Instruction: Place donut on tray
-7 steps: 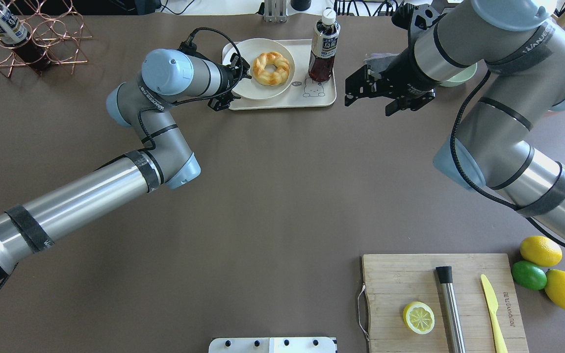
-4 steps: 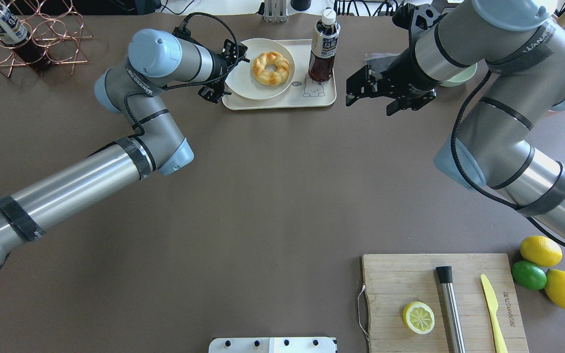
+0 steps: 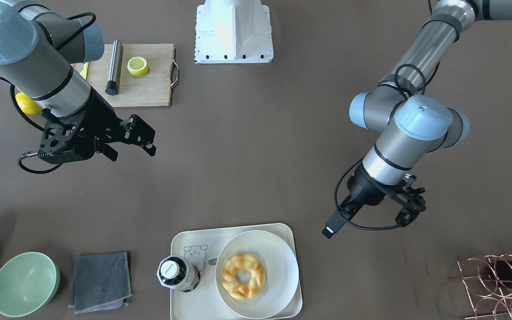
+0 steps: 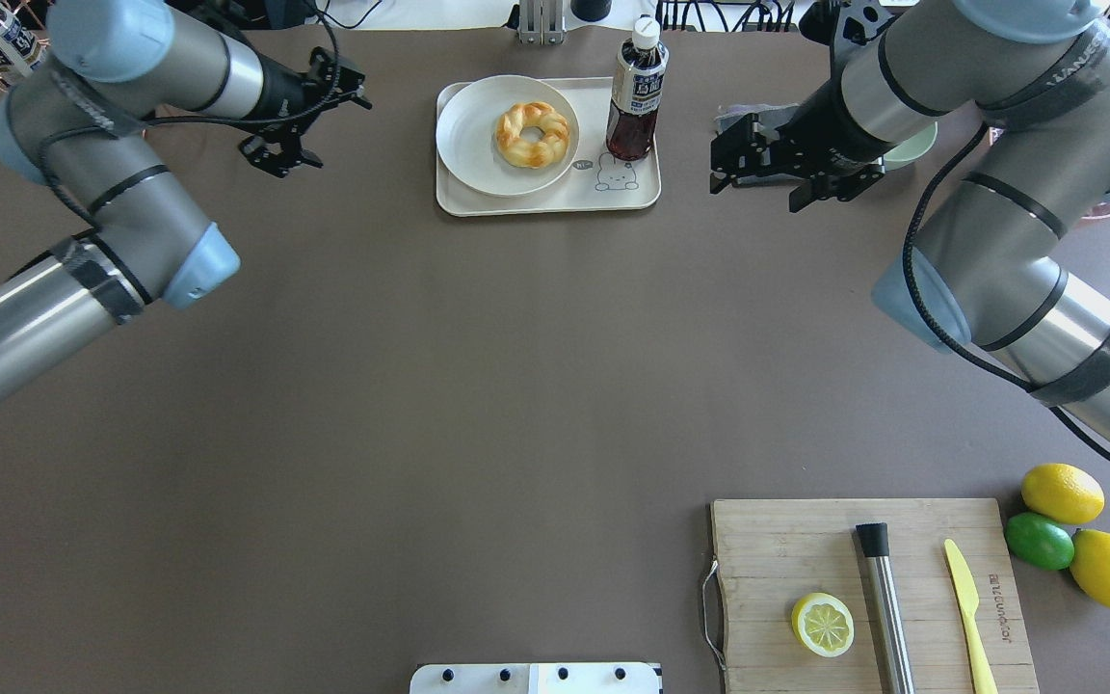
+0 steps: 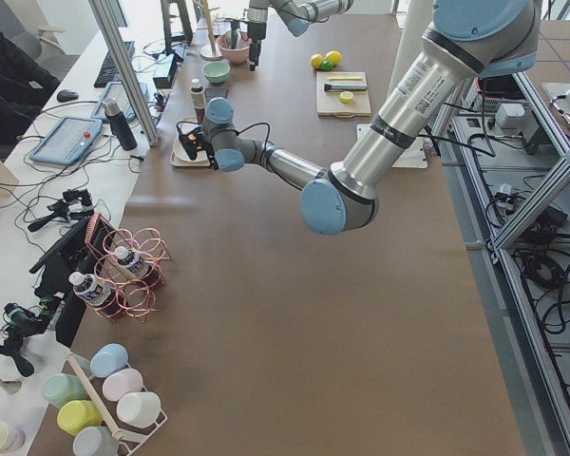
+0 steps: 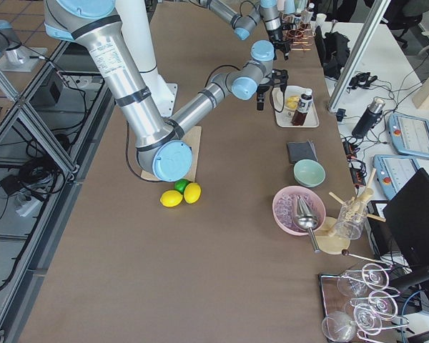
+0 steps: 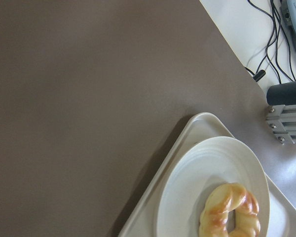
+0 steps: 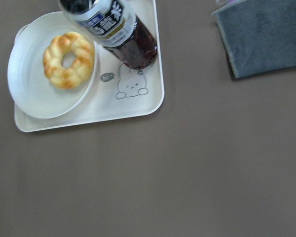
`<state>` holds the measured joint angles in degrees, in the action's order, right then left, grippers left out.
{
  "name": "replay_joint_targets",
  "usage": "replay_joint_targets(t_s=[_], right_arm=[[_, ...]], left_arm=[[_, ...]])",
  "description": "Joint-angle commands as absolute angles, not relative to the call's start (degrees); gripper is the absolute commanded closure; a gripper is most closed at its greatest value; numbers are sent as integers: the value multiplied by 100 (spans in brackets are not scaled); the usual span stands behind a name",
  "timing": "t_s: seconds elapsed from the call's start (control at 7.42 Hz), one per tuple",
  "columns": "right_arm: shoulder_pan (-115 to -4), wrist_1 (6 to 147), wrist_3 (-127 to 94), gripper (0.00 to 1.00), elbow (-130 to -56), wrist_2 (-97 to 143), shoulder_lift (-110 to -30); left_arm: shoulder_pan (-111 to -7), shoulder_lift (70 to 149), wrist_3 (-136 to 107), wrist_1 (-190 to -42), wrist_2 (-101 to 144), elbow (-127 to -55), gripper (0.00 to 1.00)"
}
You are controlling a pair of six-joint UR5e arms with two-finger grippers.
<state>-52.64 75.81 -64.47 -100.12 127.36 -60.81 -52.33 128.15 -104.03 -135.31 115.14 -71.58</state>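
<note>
Jaws stood apart and empty on the left gripper (image 4: 324, 133) and right gripper (image 4: 755, 193), both clear of the tray (image 4: 555, 200). On it, the donut (image 4: 533, 134) lay in a plate (image 4: 473, 145); the task looked done.

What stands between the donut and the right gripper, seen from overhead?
In the overhead view, a dark drink bottle stands on the tray between the donut and the right gripper; then bare table.
</note>
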Motion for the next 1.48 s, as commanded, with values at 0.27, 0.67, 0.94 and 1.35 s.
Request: replay_joint_targets(t_s=[0.27, 0.67, 0.94, 1.35], right_arm=[[-6624, 9647, -2883, 0, -10195, 12648, -7072], [-7459, 9825, -1088, 0, -9968, 12384, -7978], [-7803, 10001, -233, 0, -9618, 12122, -8217], [-8313, 9976, 210, 0, -9045, 12172, -8549]], left_arm=[[-6887, 10745, -7487, -13090, 12804, -8645, 2], [-7722, 9635, -4186, -12010, 12858, -8938, 2], [-8330, 9475, -2189, -10503, 13096, -8982, 2], [-9102, 8925, -297, -9747, 13051, -8903, 2]])
